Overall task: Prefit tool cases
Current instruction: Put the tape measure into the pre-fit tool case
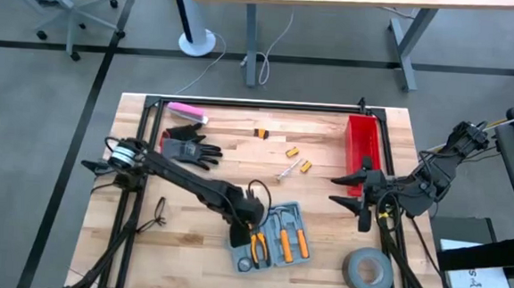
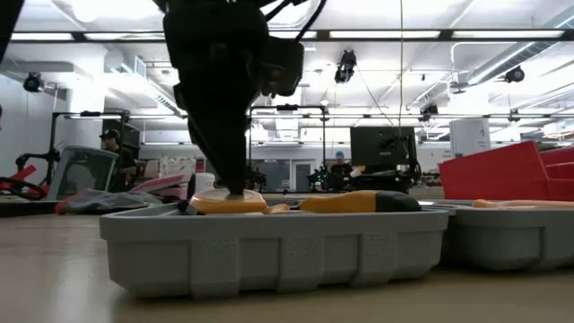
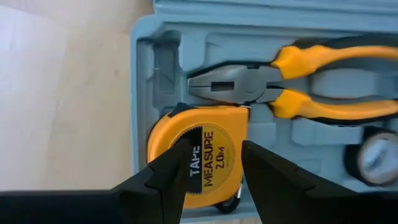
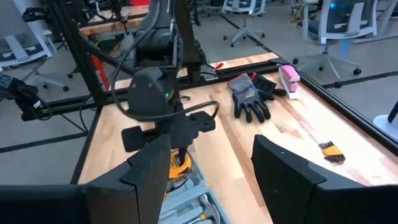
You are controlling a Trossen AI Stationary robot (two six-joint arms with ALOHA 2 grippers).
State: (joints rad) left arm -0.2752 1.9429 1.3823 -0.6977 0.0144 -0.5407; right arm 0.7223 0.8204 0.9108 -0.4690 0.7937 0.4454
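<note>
1. near the front edge of the wooden table [image 1: 189, 238] lies the open grey-blue tool case [image 1: 274, 236], between the two arms.
2. down over its left end hangs the left gripper [image 3: 214, 165], fingers [image 3: 168, 177] apart on either side of a yellow tape measure [image 3: 202, 155] sitting in its slot (whether they touch it, i cannot tell).
3. beside the tape measure, orange-handled pliers [image 3: 280, 84] lie in the moulded tray.
4. off to the right the right gripper [image 1: 348, 190] waits above the table, fingers wide apart and empty, just beside the red bin [image 1: 363, 141].
5. a grey tape roll [image 1: 367, 270] sits near the case; black gloves [image 1: 190, 147] lie farther back.
</note>
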